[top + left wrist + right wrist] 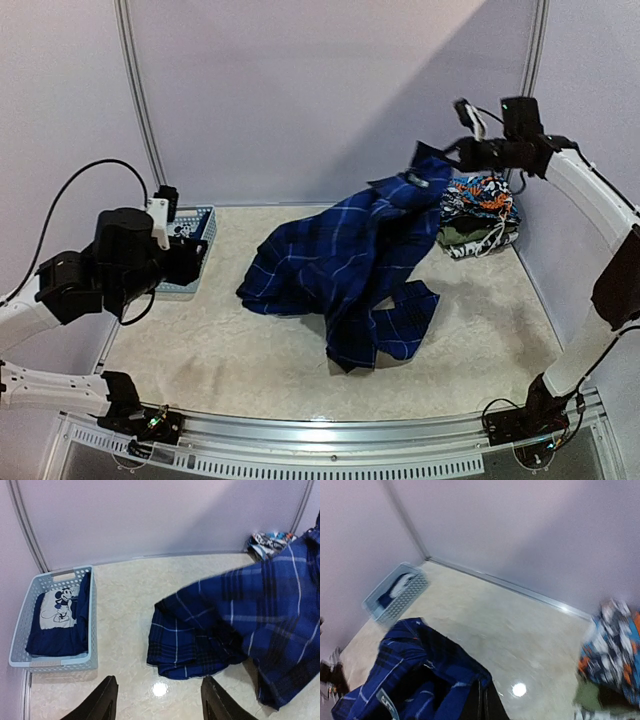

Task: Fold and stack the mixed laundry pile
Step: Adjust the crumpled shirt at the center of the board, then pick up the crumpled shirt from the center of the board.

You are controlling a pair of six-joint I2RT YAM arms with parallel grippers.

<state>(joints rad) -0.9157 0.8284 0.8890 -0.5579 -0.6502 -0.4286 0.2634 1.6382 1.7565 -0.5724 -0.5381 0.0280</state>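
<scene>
A blue-and-black plaid shirt (pixel 345 265) drapes from the back right down across the middle of the table; it also fills the right of the left wrist view (pixel 235 625). My right gripper (pixel 440 160) is shut on the plaid shirt's collar area (pixel 440 680) and holds it raised, with its fingers (pixel 487 705) pressed together on the cloth. A pile of colourful patterned garments (pixel 480 212) lies at the back right corner. My left gripper (pixel 157 702) hangs open over bare table, left of the shirt's hem, holding nothing. A navy T-shirt with a pale cartoon print (pixel 57 617) lies folded in the basket.
A light-blue slotted plastic basket (pixel 205 218) stands at the back left, by the left arm (pixel 120 265). Pale walls and a metal frame close in the table at the back and sides. The patterned pile also shows blurred at the right (pixel 615 650).
</scene>
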